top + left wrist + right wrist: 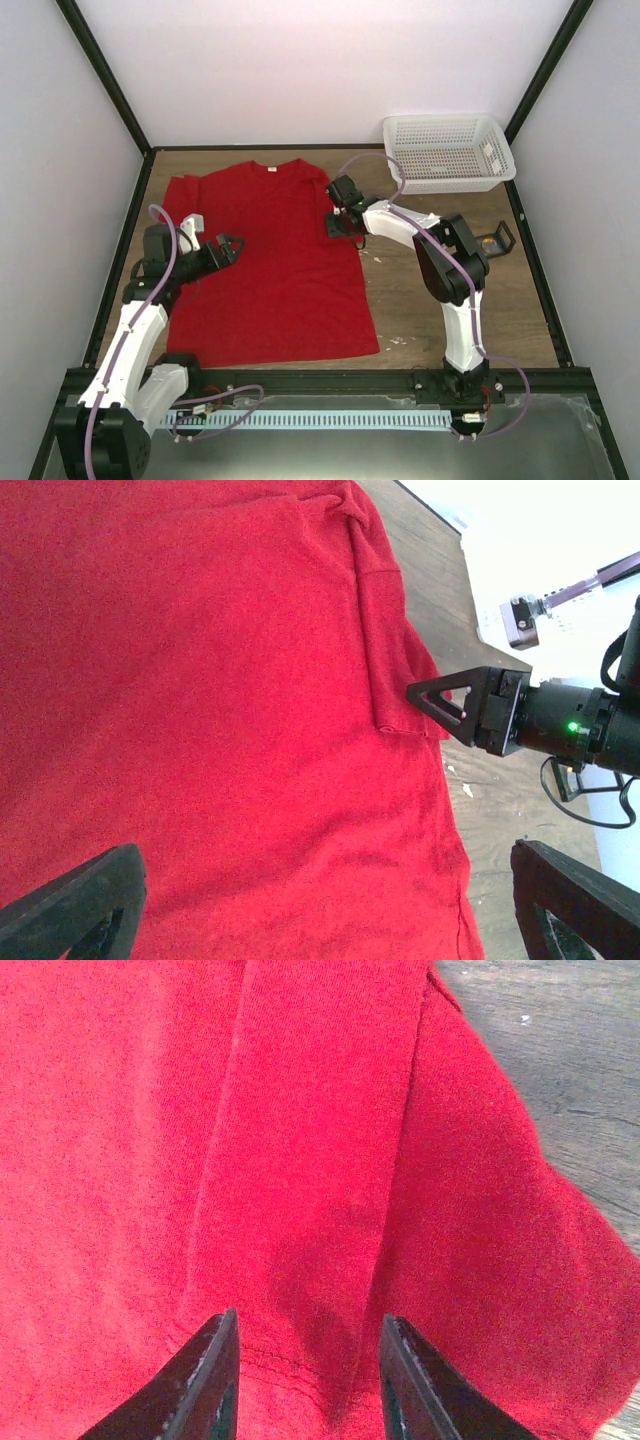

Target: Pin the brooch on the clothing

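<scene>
Two grippers attend the shirt (270, 280), which lies spread flat, probably so the brooch can be pressed on. The right gripper (305, 1325), arm stretched forward, tips down at the shirt's sleeve hem on its own side, fingers partly open astride a fold, clamping nothing. The left gripper (229, 246) hovers over the shirt's opposite side, wide open and empty. No brooch shows anywhere.

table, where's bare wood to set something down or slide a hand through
Bare wood lies between the red T-shirt hem and the right arm, and right of that arm, nearer than the black stand. Crowded: the right gripper at the sleeve, the basket corner behind.
</scene>
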`<action>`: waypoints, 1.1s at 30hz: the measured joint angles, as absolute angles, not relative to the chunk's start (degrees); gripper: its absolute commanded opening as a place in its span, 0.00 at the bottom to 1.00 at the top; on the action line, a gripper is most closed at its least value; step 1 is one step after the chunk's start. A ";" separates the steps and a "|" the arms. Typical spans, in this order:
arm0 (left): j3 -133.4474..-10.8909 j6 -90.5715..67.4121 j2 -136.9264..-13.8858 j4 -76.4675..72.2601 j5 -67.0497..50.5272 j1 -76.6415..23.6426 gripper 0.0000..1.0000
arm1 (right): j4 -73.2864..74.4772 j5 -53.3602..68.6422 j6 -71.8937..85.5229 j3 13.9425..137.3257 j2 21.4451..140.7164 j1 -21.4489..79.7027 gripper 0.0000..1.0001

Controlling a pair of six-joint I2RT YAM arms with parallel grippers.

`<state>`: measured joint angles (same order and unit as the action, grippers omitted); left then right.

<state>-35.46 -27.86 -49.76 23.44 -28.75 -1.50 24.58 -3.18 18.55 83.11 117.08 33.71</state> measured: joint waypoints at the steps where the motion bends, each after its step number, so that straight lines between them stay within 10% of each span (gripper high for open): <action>1: -35.46 -27.86 -49.74 23.55 -28.73 -1.50 1.00 | 24.51 -3.07 18.55 83.11 117.08 33.71 0.33; 33: -37.39 -27.42 -48.60 25.58 -28.77 -1.50 1.00 | 25.39 -3.81 17.52 83.96 119.50 33.56 0.01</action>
<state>-37.39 -27.42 -48.60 25.58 -28.77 -1.50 25.39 -3.81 17.52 83.96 119.50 33.56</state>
